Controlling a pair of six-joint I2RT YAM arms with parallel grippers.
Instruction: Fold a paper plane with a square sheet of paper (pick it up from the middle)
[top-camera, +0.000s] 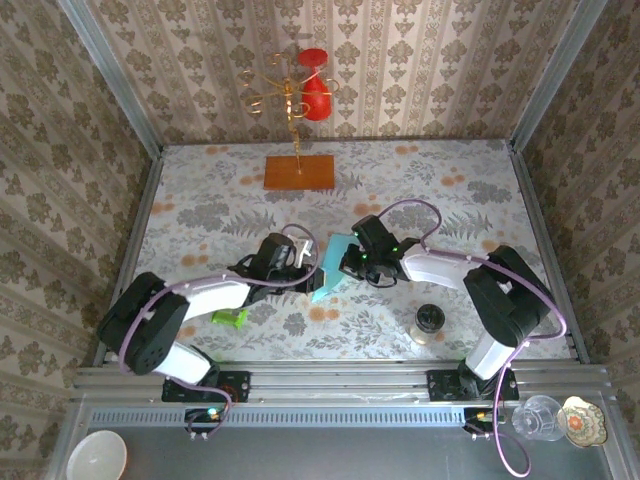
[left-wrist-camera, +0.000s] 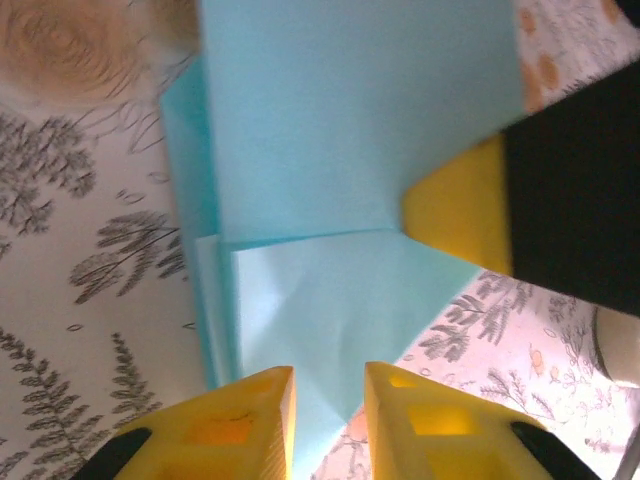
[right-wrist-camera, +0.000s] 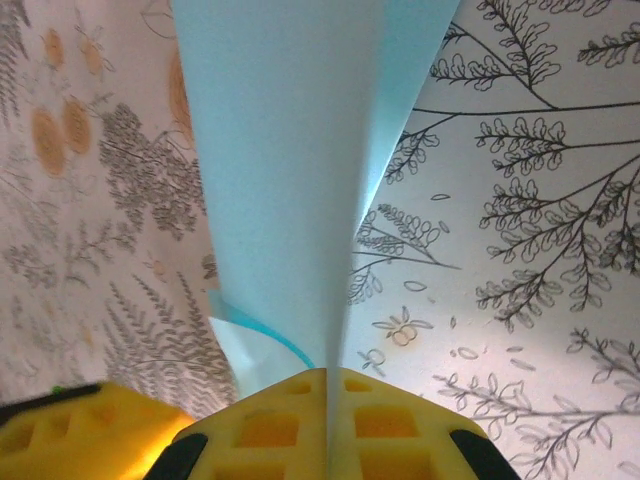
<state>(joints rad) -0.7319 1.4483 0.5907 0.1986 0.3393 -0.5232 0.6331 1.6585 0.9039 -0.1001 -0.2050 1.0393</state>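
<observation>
In the top external view, the part-folded sheet of paper (top-camera: 331, 266) is seen near the table's middle. It appears to be raised partly on edge between the arms, with the left gripper (top-camera: 297, 256) just beside it at 9 o'clock and the right gripper (top-camera: 349, 263) against it at 3 o'clock. An orange board (top-camera: 299, 172) lies well apart at 12 o'clock, a dark-lidded jar (top-camera: 429, 321) at 4 o'clock and a small green object (top-camera: 230, 317) at 8 o'clock. Bare floral tablecloth (top-camera: 200, 210) lies open toward 10 and 2 o'clock, and the near rail is judged the edge most to be minded. In the left wrist view, the left gripper's yellow fingers (left-wrist-camera: 240, 435) are seen narrowly parted with nothing pinched, and the sheet's lower corner reaches toward their gap at 6 o'clock. Doubled layers are shown at 9 o'clock, and the sheet is touched from 3 o'clock by a yellow finger of the right gripper. In the right wrist view, the right gripper is seen clamped on the sheet, which rises from the pads toward 12 o'clock as a standing fold. The sheet is judged very light, limp and easily creased or torn. A hold is best taken on the doubled layers beside the crease, not on a single free edge.
</observation>
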